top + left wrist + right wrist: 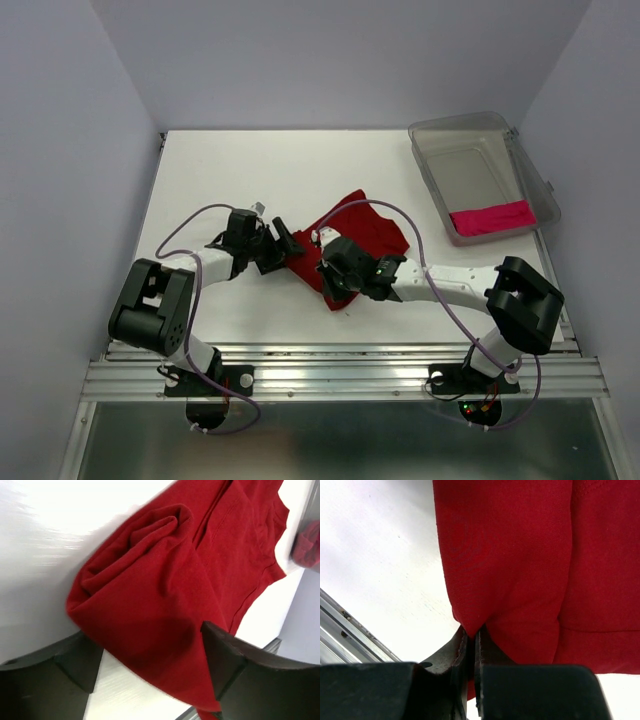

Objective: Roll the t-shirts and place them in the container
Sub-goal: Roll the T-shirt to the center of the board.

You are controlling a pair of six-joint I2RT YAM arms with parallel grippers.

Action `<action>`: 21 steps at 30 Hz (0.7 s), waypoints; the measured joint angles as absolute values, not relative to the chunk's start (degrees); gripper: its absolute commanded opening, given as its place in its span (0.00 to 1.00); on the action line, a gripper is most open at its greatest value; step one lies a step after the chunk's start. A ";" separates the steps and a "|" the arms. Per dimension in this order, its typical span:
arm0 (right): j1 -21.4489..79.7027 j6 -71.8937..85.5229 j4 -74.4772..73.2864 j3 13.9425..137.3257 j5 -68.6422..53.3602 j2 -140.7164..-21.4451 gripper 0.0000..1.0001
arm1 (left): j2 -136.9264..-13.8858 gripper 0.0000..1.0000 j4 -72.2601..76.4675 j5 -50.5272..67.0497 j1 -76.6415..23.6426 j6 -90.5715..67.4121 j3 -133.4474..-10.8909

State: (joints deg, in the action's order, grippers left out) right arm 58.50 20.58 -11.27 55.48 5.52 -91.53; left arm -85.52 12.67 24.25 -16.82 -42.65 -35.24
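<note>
A dark red t-shirt (362, 232) lies crumpled and partly folded at the table's middle. My left gripper (287, 241) is at its left edge, open. In the left wrist view (150, 662) its jaws stand wide apart with a bunched fold of the red shirt (165, 595) lying between and beyond them. My right gripper (329, 268) is at the shirt's near edge. In the right wrist view (470, 632) it is shut on a pinched fold of the red shirt (520, 565). The magenta-pink t-shirt (490, 218) lies rolled inside the bin.
A clear plastic bin (470, 165) stands at the back right of the white table (250, 170). A metal rail (340, 372) runs along the table's near edge and shows in the right wrist view (345, 635). Grey walls enclose the sides.
</note>
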 measured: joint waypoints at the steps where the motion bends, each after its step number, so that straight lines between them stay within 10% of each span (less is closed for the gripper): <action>1: 58.50 20.56 -11.27 55.48 5.54 -91.53 0.06 | -86.17 0.64 12.95 24.16 -17.37 -42.87 -35.57; 5: 58.50 20.23 -14.20 56.66 6.81 -91.81 0.61 | -89.97 0.00 12.27 24.01 -19.68 -43.81 -38.06; 8: 58.50 20.10 -17.65 59.00 9.67 -92.60 0.77 | -90.04 0.00 9.89 23.40 -20.51 -44.69 -39.70; 21: 67.59 19.75 -25.89 60.38 27.38 -92.07 0.82 | -88.64 0.00 -0.25 18.33 -21.85 -47.86 -43.77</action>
